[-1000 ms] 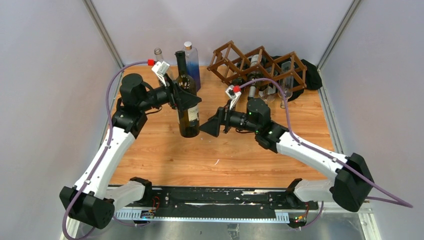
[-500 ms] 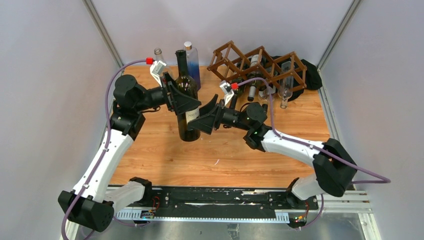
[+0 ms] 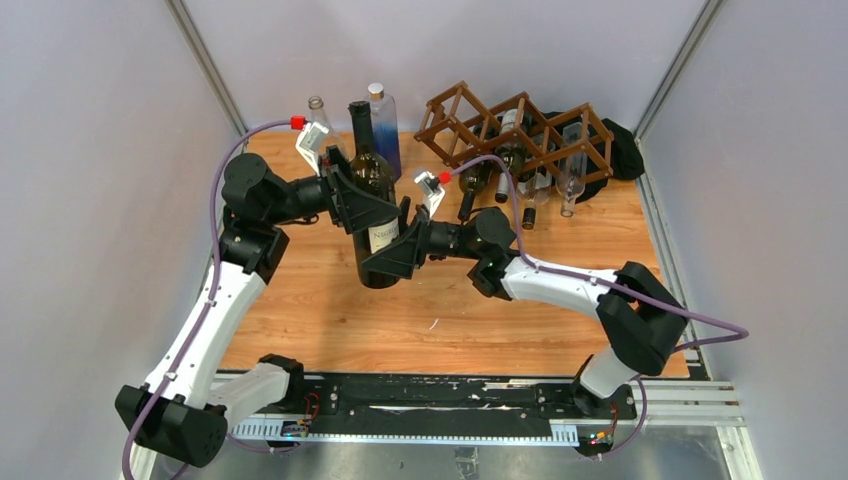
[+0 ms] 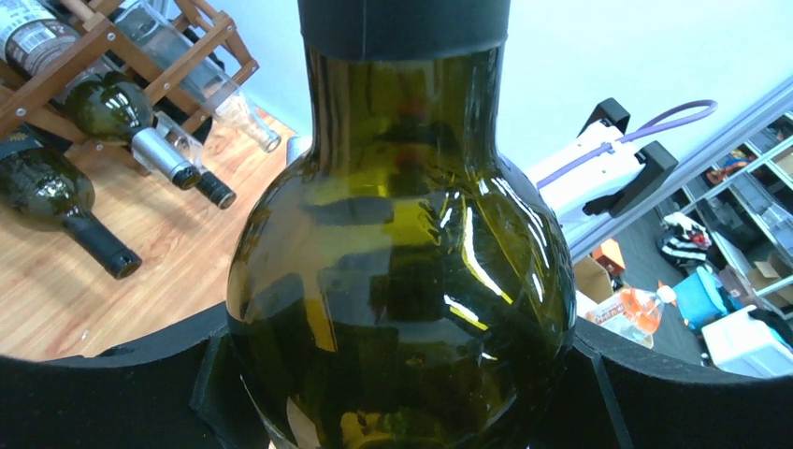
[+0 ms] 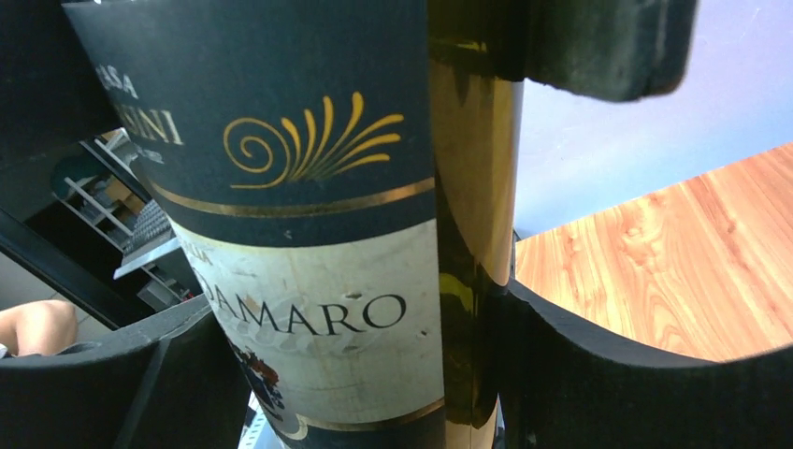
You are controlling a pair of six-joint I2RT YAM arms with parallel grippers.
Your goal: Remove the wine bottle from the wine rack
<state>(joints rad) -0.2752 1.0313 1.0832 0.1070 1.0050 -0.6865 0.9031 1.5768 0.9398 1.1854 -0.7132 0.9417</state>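
Plainly, the wine bottle [image 3: 364, 150] is off the wine rack [image 3: 520, 125]: it is held up above the wooden worktop [image 3: 440, 300], left of centre and well apart from the rack, which sits at the back right near the wall.

Both arms reach in to the bottle from opposite sides. The left tool [image 3: 372, 200] grips it high up, at the shoulder. In the left wrist view the dark green glass [image 4: 402, 281] fills the gap, and the black fingers [image 4: 112, 393] press against it on either side.

The right tool [image 3: 385, 250] sits lower, around the labelled part of the body. From the right wrist the label [image 5: 318, 234] shows between that tool's fingers [image 5: 598, 374]. The one on the right of that view lies against the glass, while the other is partly hidden behind the bottle (so I cannot tell whether this tool is actually clamped or only closely framing the bottle).

Several other bottles lie in the cells of the rack, necks pointing down toward the worktop; two dark ones [image 4: 47, 201] [image 4: 122, 117] show in the left wrist view beside the brown slats [image 4: 56, 65]. Behind the gripped bottle, near the back edge, stand a clear bottle [image 3: 317, 108] and a bluish bottle [image 3: 385, 130], the latter just beside it.
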